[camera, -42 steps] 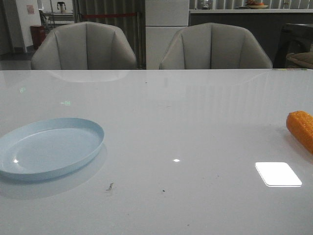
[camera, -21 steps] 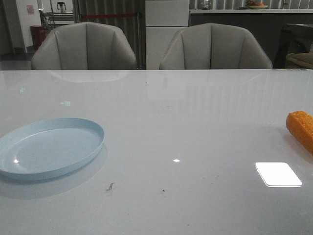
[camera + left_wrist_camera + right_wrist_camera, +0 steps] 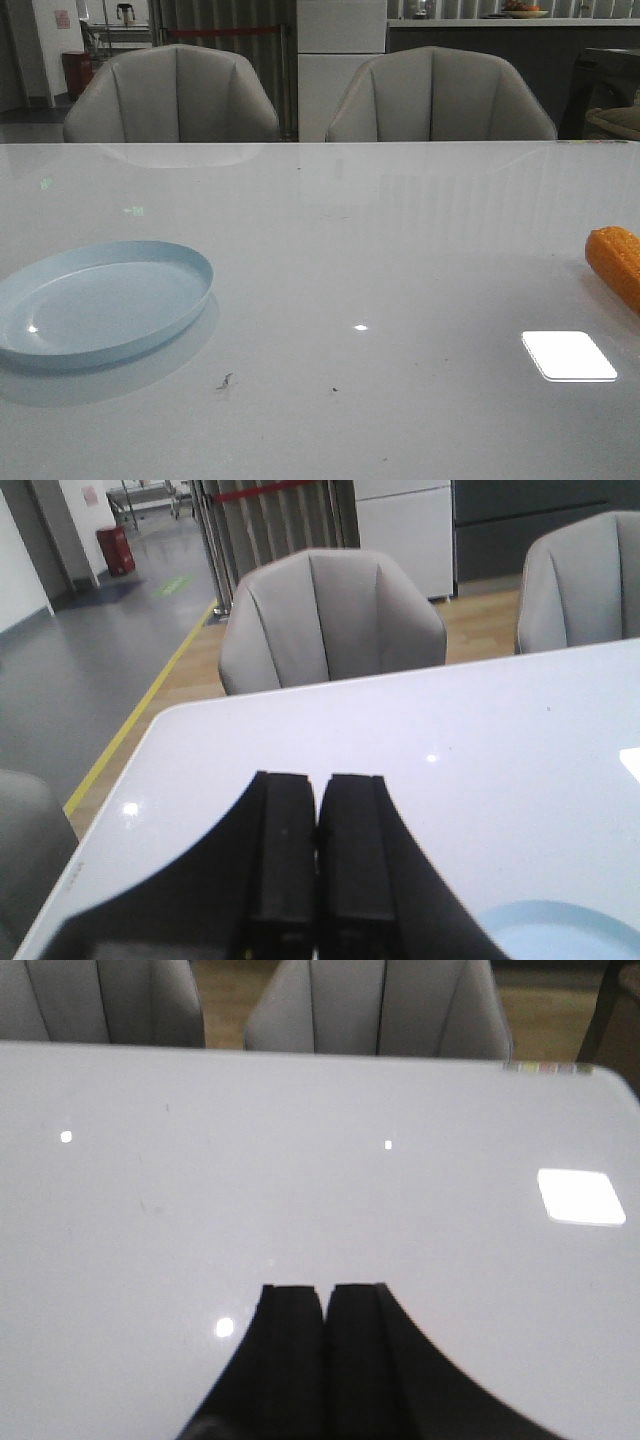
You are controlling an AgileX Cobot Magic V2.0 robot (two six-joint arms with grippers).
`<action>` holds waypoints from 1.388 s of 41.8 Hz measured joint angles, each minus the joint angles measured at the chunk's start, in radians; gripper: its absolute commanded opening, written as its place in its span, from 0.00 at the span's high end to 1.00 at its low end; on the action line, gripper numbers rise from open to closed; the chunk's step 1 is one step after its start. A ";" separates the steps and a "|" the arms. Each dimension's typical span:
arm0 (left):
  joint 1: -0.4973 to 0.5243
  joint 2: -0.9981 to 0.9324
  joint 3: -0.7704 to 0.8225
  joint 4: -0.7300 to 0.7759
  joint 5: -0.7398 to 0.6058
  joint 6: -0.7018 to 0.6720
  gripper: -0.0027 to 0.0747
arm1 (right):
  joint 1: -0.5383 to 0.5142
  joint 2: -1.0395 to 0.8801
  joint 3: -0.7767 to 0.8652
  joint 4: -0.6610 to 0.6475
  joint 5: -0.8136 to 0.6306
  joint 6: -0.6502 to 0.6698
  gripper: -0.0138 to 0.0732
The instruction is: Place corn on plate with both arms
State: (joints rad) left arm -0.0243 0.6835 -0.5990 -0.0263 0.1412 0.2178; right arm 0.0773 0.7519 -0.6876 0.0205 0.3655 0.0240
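1. Front view: white glossy table (image 3: 330,260), w/ 2 grey chairs (image 3: 170,95) behind its far edge. Neither arm shows in this view.
2. The plate (image 3: 100,305), pale blue & shallow, sits on the table's left side, near the front. Nothing lies in it.
3. The corn (image 3: 617,262), orange w/ bumpy kernel rows, lies on the table at the far right edge of the front view, partly cut off by the frame. It's well apart from the plate, w/ bare tabletop between them.
4. A bright rectangular light reflection (image 3: 568,355) sits on the tabletop just in front of the corn.
5. Left gripper (image 3: 318,855): seen only from its wrist cam. The 2 dark fingers (image 3: 282,850) are pressed together, w/ nothing between them. It hangs above the table's left part; an arc of the plate's rim (image 3: 560,930) shows at the frame corner, beside the fingers, not touching.
6. Right gripper (image 3: 325,1350): wrist cam only. Its 2 fingers (image 3: 293,1355) are also pressed together, gripping nothing, over bare tabletop. The corn isn't in this view.
7. Neither gripper touches the corn or the plate.
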 measured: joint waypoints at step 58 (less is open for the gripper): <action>0.000 0.255 -0.010 -0.112 0.142 0.000 0.45 | 0.000 0.146 0.000 0.029 0.169 0.000 0.20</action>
State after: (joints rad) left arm -0.0243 0.9386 -0.6090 -0.1380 0.2830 0.2178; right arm 0.0773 0.8975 -0.6876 0.0493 0.5344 0.0240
